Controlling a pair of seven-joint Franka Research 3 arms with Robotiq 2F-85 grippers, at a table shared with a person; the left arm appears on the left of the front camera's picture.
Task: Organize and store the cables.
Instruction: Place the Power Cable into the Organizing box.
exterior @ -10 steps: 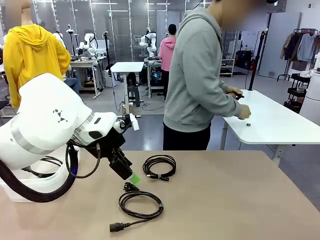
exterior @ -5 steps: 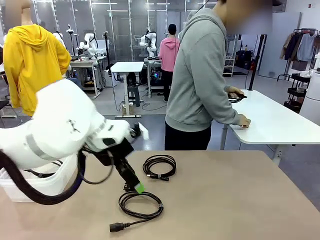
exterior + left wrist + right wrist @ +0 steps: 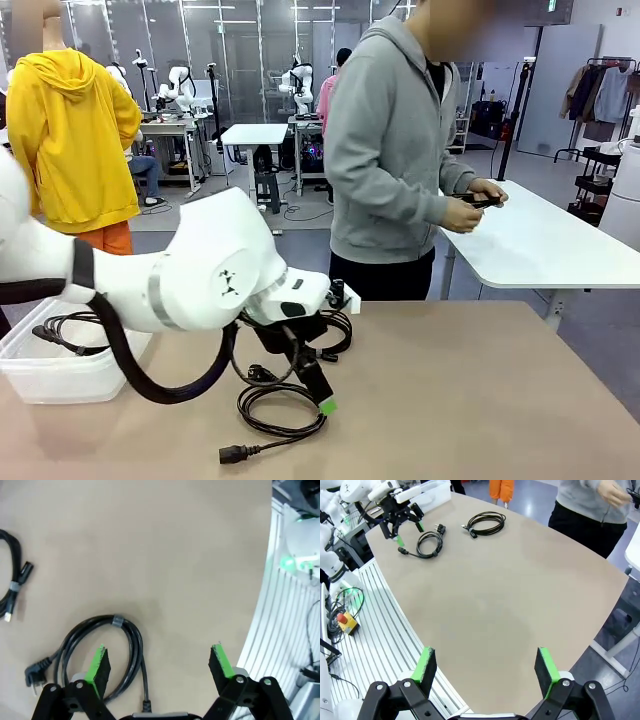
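**Black cable coil lies off-centre under the open left claw**

On the tan tabletop (image 3: 175,555), the left gripper (image 3: 160,662) hovers with its jaws spread wide, holding and touching nothing. A coiled black power cable (image 3: 118,621) lies beneath it, offset toward one side. One green pad (image 3: 99,662) sits over the inside of the loop, the other over bare table. The loop's long axis runs roughly along the fingers, with its plug (image 3: 32,676) out to the side. A second coiled cable (image 3: 15,585) lies farther off. The right gripper (image 3: 487,667), also wide open and empty, hangs well apart, so the left arm looks better placed to grasp. A white plastic bin (image 3: 40,375) with cords inside stands on the table's left.
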